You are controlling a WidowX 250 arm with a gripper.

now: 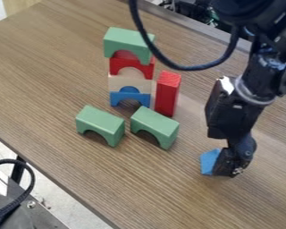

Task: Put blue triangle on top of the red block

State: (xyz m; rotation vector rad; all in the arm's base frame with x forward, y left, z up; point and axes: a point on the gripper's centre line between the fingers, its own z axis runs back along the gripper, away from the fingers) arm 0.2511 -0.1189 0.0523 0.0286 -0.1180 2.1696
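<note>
Triangle of blue wood (210,162) sits lower right, at the left side of your black robot claw (225,163); I can't tell if you grip it. Your tall red wood block (167,95) is up-left.

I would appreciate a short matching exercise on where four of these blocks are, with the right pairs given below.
Things:
1. Blue wooden triangle
2. Red rectangular wooden block
3. Cream wooden arch
4. Blue wooden arch

Places:
A. Lowest in the stack
B. At the black gripper
C. Directly beneath the red arch
D. Upright on the table, beside the stack

Right pairs: 1-B, 2-D, 3-C, 4-A.
</note>
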